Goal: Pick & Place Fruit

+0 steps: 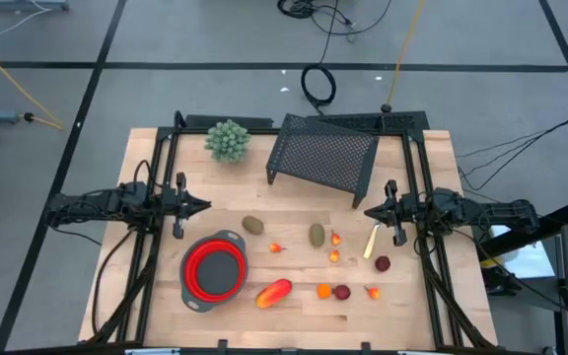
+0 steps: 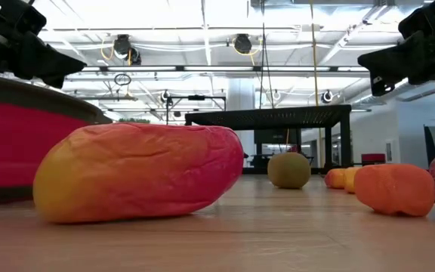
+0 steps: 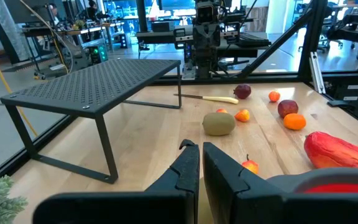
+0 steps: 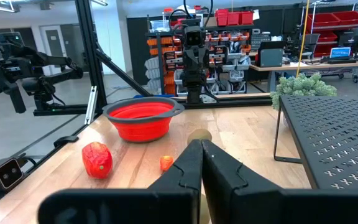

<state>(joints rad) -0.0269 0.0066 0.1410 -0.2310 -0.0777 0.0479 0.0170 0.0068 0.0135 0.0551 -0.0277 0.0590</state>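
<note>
Up close we see the red-orange piece [image 2: 138,172] beside the bowl [image 1: 215,270]; fruit lies between our left gripper [image 1: 202,206] and right gripper [image 1: 370,211], both pinched closed, empty.

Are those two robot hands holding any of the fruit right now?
No. The left gripper and right gripper both hover shut and empty above the table.

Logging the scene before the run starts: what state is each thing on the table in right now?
Left gripper: shut, empty, above the table's left side.
Right gripper: shut, empty, above the right side.
Red bowl: upright, empty.
Long red-orange fruit: lying on the table beside the bowl.
Two olive ovals: on the table, apart.
Mesh rack: standing, nothing on top.
</note>
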